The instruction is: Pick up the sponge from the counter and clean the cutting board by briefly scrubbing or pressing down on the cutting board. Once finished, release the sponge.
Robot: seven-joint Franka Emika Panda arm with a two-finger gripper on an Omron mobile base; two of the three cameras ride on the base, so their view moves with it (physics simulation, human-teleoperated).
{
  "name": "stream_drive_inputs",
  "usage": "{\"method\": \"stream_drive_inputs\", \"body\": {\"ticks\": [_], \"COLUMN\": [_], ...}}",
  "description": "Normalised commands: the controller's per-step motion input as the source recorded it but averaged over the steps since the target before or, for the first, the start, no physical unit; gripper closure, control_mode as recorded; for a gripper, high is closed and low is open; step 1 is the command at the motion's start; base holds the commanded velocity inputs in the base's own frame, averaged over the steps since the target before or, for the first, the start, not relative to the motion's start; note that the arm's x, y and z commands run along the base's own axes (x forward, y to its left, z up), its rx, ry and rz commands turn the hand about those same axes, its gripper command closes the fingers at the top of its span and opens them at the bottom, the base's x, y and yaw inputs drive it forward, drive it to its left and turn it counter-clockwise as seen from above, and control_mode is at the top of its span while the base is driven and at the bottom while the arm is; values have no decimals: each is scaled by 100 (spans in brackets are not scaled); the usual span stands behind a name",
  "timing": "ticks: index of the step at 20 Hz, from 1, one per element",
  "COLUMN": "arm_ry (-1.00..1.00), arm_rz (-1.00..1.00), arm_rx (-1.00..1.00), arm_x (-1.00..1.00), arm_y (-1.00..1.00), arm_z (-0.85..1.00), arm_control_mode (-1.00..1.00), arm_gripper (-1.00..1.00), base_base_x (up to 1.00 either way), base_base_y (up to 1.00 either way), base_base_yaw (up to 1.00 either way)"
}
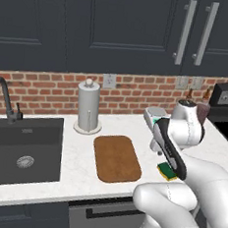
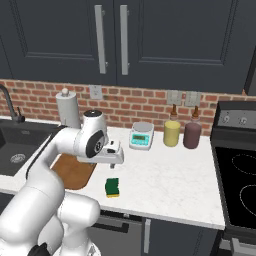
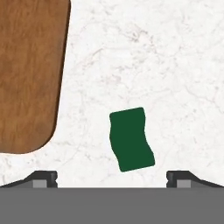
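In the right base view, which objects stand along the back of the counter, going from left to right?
Paper towel roll → kitchen scale → yellow bottle → dark red bottle.

We see a red brick backsplash (image 2: 135,105) running behind the counter (image 2: 165,185), with dark navy upper cabinets (image 2: 60,35) above it, their long metal handles (image 2: 100,40) upright. Two pale wall outlets (image 2: 182,98) sit on the brick to the right of those handles. Right of the counter stands a black stove (image 2: 240,170). Below the counter's front edge are dark lower cabinets (image 1: 22,216).
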Motion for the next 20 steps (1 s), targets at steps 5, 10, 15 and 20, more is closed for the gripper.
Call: {"method": "stream_drive_inputs", "body": {"ticks": [5, 10, 15, 20], "arm_ry": [2, -3, 0, 0], "arm_rz": [0, 0, 0, 0], "arm_rx": [6, 1, 0, 0], "arm_x": [10, 0, 0, 0], "arm_y": [-29, -12, 0, 0], "arm_z": [-48, -26, -30, -31], "arm_control_mode": [-100, -100, -100, -100], "arm_gripper": [-100, -100, -100, -100], "base_base_x": [0, 0, 0, 0], "base_base_y": [0, 0, 0, 0], "base_base_yaw": [0, 0, 0, 0]}}
